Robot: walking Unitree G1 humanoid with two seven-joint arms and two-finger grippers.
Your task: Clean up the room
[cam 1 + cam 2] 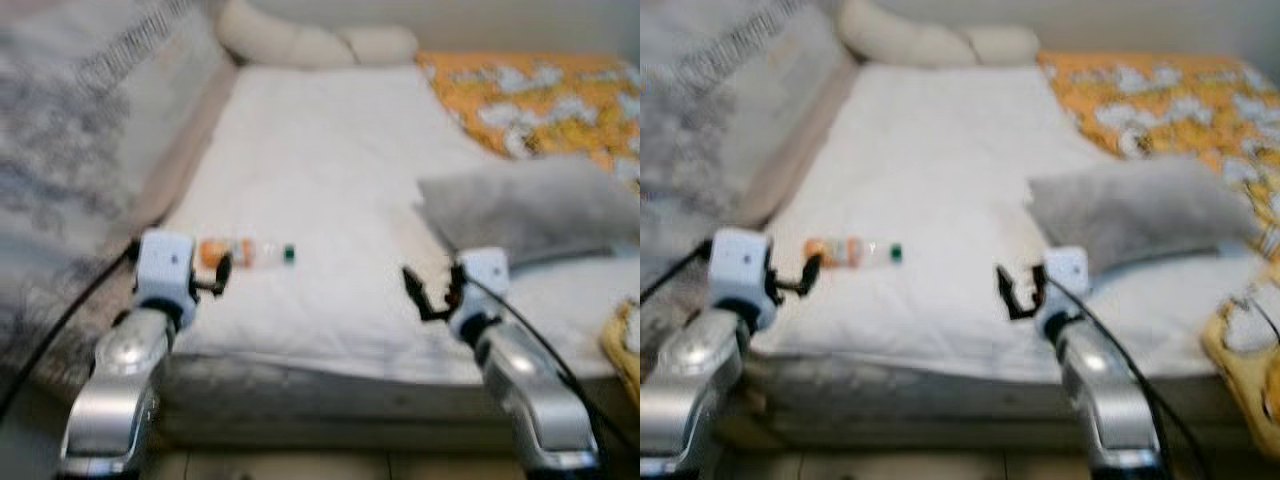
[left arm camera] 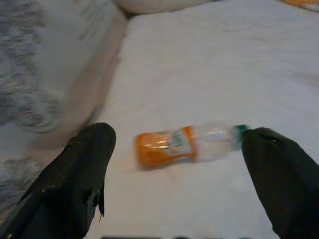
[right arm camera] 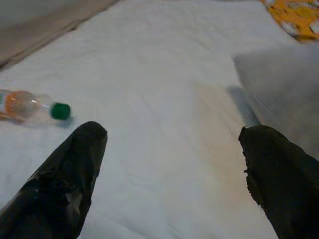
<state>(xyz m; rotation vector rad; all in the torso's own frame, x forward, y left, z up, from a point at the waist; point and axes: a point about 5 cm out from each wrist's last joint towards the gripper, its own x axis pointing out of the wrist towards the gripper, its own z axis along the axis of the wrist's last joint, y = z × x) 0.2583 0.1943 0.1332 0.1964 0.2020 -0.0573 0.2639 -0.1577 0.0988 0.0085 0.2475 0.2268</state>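
A small plastic bottle (image 2: 187, 144), orange-labelled and green-capped, is seen lying near the bed's (image 1: 320, 160) front-left edge, just ahead of the spread left pincer (image 1: 222, 274). Light, slick and crushable, it is best gripped mid-body. The right pincer (image 1: 432, 292) is held spread nearby.

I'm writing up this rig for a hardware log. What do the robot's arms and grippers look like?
Both arms are silver metal. The left arm and right arm each end in a white boxy wrist housing. The left gripper and right gripper each have two long black fingers. A black cable runs along each arm.
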